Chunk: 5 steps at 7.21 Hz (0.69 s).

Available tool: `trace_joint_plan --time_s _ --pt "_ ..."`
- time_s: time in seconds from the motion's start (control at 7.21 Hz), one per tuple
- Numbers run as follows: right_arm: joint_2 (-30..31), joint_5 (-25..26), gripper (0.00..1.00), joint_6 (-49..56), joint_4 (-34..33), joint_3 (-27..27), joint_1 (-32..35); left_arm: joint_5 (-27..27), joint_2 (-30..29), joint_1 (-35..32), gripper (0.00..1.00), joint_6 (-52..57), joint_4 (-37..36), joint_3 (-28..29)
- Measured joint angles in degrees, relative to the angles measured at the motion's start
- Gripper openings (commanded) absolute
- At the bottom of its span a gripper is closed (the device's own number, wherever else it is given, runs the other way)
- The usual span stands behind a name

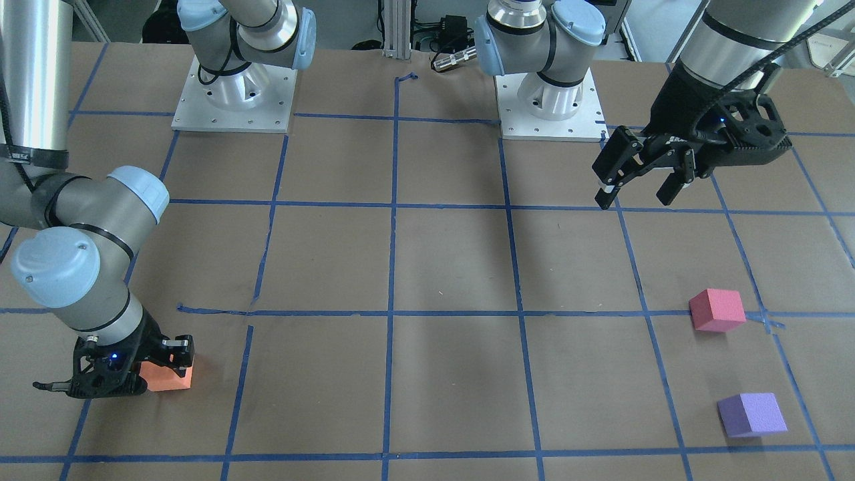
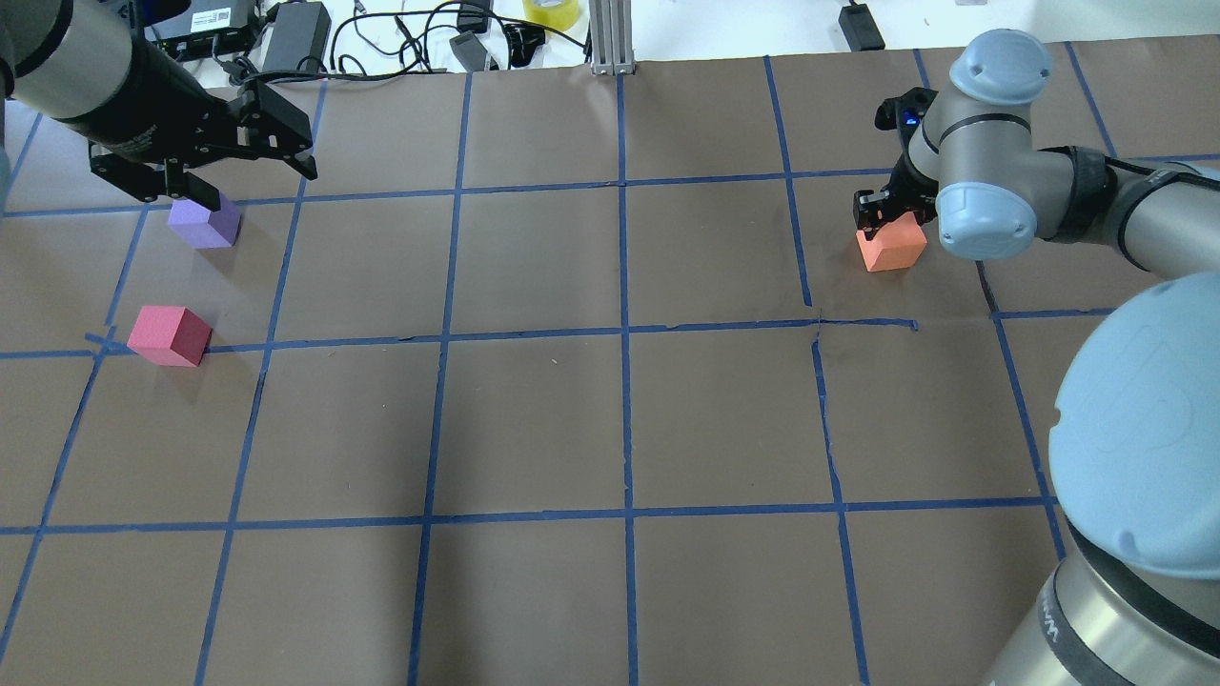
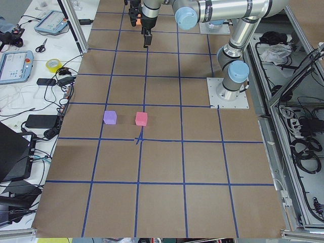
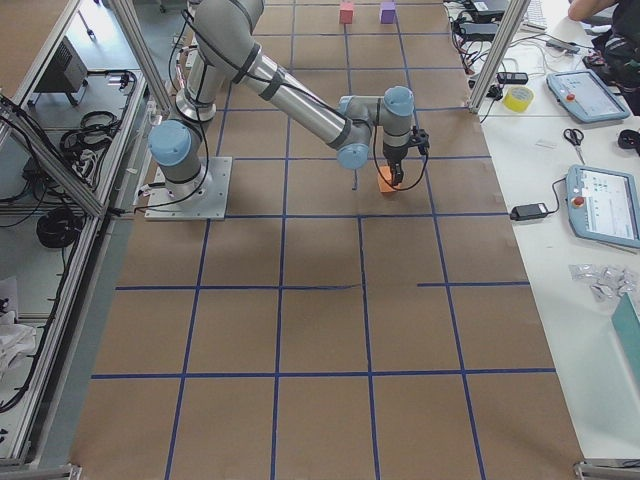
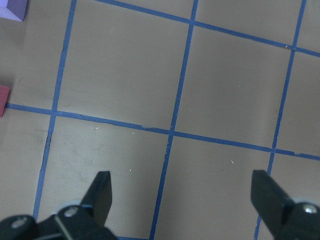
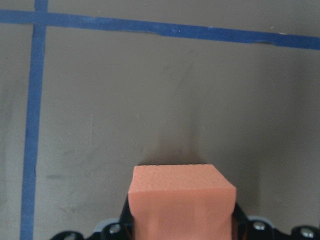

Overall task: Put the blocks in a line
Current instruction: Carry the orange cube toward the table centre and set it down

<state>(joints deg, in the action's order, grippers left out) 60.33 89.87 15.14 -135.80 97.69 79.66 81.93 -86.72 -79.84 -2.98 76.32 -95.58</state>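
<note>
Right hand (image 1: 167,366) grips the orange block (image 1: 178,382); left hand (image 1: 636,199) hangs open, pink block (image 1: 717,310) and purple block (image 1: 752,414) to its left.

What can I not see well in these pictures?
Front-facing view: the right tool hides part of the orange foam cube.
Left wrist view: the edge cuts off the purple foam cube and the pinkish-red foam cube.
Left exterior view: the orange foam cube is too small.
</note>
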Motion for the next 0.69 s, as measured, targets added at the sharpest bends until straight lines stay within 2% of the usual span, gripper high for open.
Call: trace_joint_plan --time_s 0.28,0.55,0.69 --pt "1.8 0.1 0.0 -1.3 3.5 -2.2 1.3 0.0 0.2 0.1 1.0 0.1 0.0 -0.4" --pt "3.6 0.0 0.0 -8.1 10.6 -6.2 6.4 0.0 0.3 0.2 1.0 0.1 -0.3 -0.3" --pt "3.8 0.0 0.0 -12.8 12.1 -7.6 9.5 -0.1 0.4 0.2 1.0 0.1 -0.3 -0.2"
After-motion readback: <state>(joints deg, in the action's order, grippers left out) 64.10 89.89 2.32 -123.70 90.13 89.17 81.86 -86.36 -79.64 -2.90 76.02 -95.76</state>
